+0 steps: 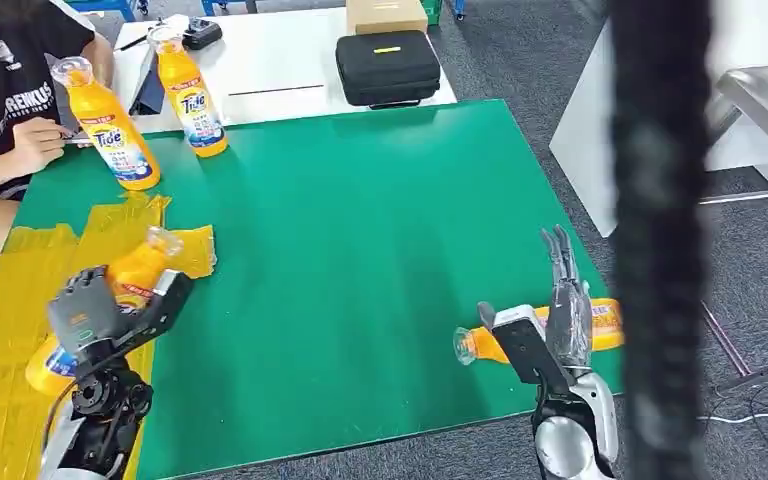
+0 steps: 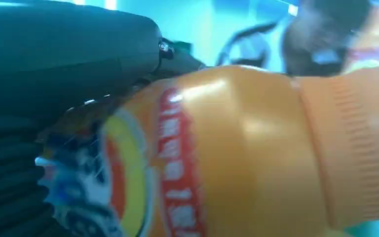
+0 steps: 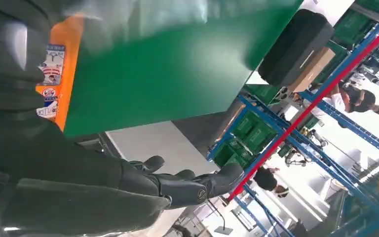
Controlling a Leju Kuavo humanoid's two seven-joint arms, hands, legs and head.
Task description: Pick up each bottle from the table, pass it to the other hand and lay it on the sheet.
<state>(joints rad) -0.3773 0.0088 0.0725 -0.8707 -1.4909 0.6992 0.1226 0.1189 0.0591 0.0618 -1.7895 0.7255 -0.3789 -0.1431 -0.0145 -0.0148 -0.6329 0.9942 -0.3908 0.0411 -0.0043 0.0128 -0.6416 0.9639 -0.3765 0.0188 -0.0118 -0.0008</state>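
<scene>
You have the green table (image 1: 360, 250) carrying a yellow sheet (image 1: 0, 300) along its left edge. Two orange bottles (image 1: 110, 125) stand upright at the far left corner. Your left hand (image 1: 110, 315) grips a third bottle (image 1: 135, 270) over the sheet. Your right hand (image 1: 560, 320), fingers extended, hovers above a lying bottle (image 1: 490, 345) at the near right edge; it does not grip it.

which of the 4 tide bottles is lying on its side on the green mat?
The Tide bottle by the right hand, at the mat's near right edge. Two others stand upright near the person; the fourth is held in the left hand.
</scene>
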